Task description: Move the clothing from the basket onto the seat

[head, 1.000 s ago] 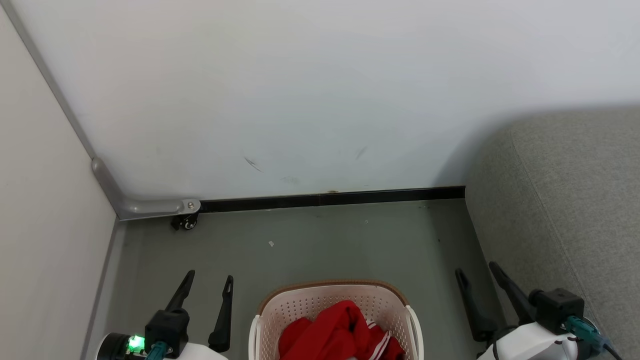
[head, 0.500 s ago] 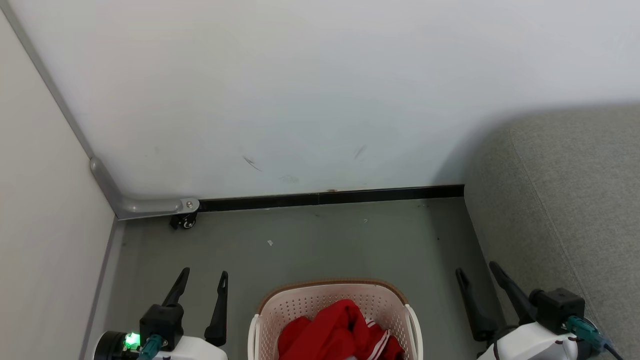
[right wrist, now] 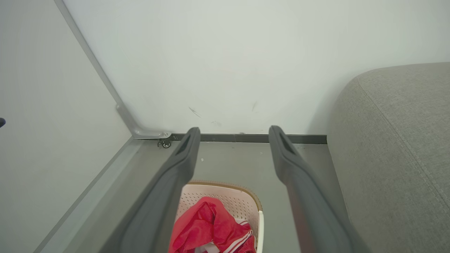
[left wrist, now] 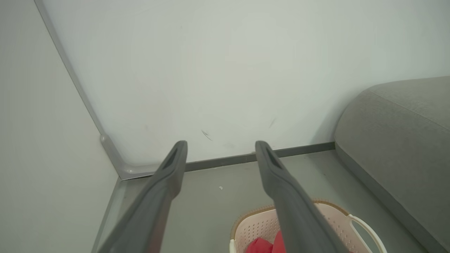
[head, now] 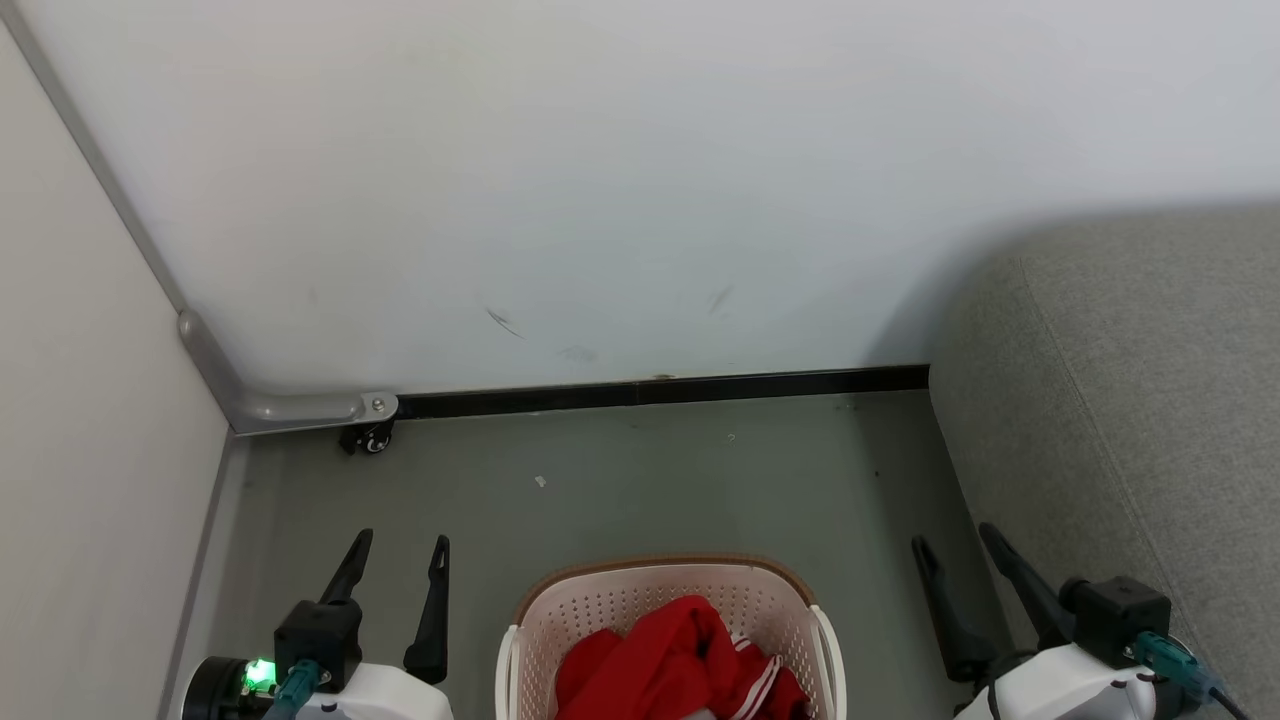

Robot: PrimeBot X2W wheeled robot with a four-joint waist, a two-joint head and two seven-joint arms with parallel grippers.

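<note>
clothing [head: 680, 660] inside basket [head: 660, 566] | left tool [head: 400, 540] left of basket, wide open, empty | right tool [head: 953, 537] right of basket, wide open, empty

We see the cream, perforated basket [head: 664, 576] with its brown rim standing upright. Crumpled red clothing [head: 672, 662] with white stripes lies inside it, perhaps several pieces. The grey seat [head: 1140, 400] stands near the basket's right.

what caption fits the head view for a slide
Open left pincer and right pincer flank the basket of red clothing, seat at right.
</note>
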